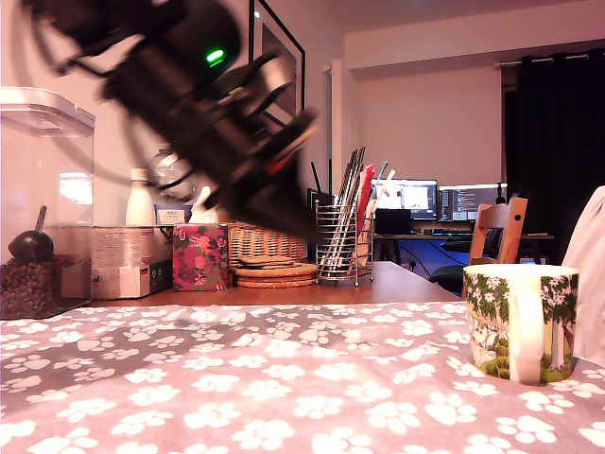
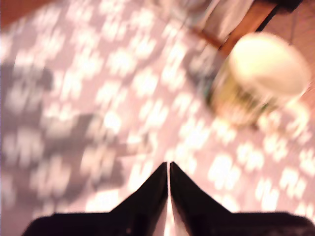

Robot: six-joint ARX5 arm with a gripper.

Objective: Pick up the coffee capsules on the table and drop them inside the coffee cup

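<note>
The claw (image 2: 169, 169) hangs above the tabletop (image 1: 284, 397) with its two black fingers pressed together, clenched on nothing visible. The mug (image 2: 256, 81) stands on the paw-print cloth ahead of the claw and off to one side (badly blurred in the wrist view). No capsules show. Behind the arm, a wire utensil holder (image 1: 342, 248), wicker basket (image 1: 265, 243) and lit monitors (image 1: 435, 200).
</note>
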